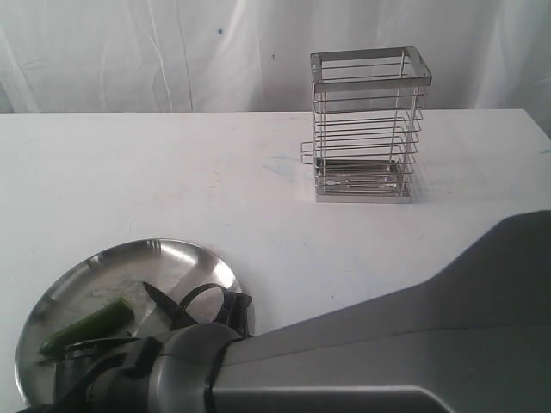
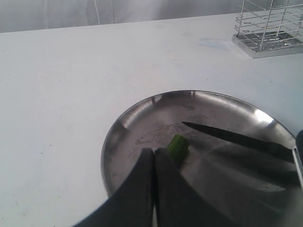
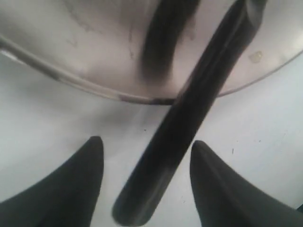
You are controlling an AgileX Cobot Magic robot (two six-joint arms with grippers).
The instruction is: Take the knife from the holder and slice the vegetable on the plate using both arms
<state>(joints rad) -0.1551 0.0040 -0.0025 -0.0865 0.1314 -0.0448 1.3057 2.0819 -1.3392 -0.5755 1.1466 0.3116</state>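
The steel plate [image 1: 200, 254] sits at the near left of the table. On it lies the dark green vegetable [image 1: 90, 325], with a cut end [image 2: 179, 145] showing. My left gripper [image 2: 154, 151] is shut with nothing between its fingers, and the vegetable pokes out from under one finger. The black knife [image 2: 236, 139] lies across the plate with its point [image 1: 157, 295] near the vegetable. Its handle [image 3: 163, 161] runs over the plate's rim [image 3: 109, 94] and lies between the fingers of my right gripper [image 3: 147, 141]. That gripper is open and touches neither side of the handle. The wire holder [image 1: 368, 129] stands at the back right.
The right arm's bulky grey body [image 1: 413, 344] crosses the near right of the exterior view and hides the plate's near edge. White cloth hangs behind the white table [image 1: 172, 172]. A faint bluish smear [image 2: 215, 43] marks the table near the holder [image 2: 270, 28].
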